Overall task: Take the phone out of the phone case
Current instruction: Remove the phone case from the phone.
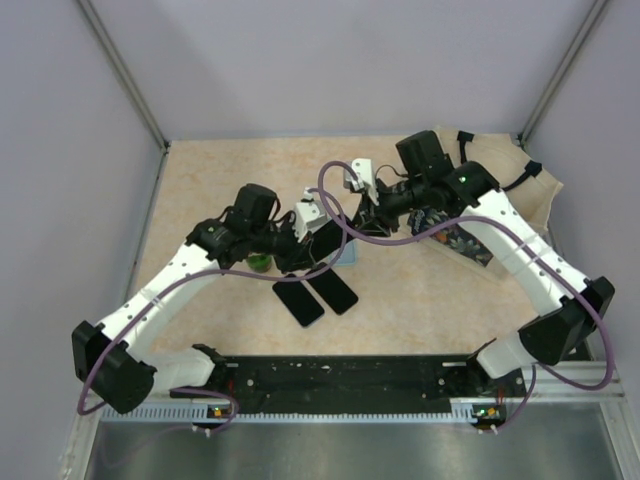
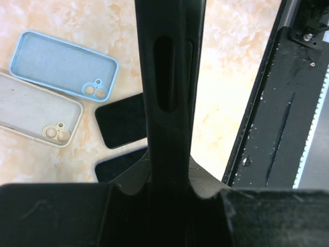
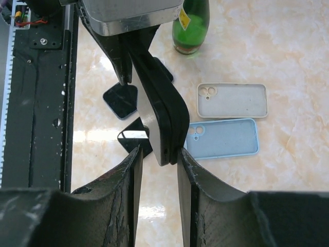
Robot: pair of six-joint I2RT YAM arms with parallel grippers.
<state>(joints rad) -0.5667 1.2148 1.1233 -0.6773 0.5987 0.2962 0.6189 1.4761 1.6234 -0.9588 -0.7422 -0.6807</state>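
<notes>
Black phone case [image 3: 169, 116], with the phone [image 3: 149, 121] seated in it and showing a pale, glossy face on one side, is held edge-on above the table between the two claws. At the end farthest from the right claw [image 3: 159, 152], the left claw [image 2: 169, 177] is clenched on the case, which runs straight out from between its fingers. The right claw straddles the near end: one finger sits against the case's back, the other stands just off the phone's face with a thin gap, so this claw is not clamped. Beyond the right claw's fingertips, on the marbled tabletop [image 3: 293, 56], a blue case [image 3: 223, 138] and a cream case [image 3: 234, 100] lie side by side, hollow side up; farther out stands a green bottle [image 3: 191, 25]. Two bare dark phones [image 3: 121, 100] lie beneath the held case, toward the black rail [image 3: 36, 113]
</notes>
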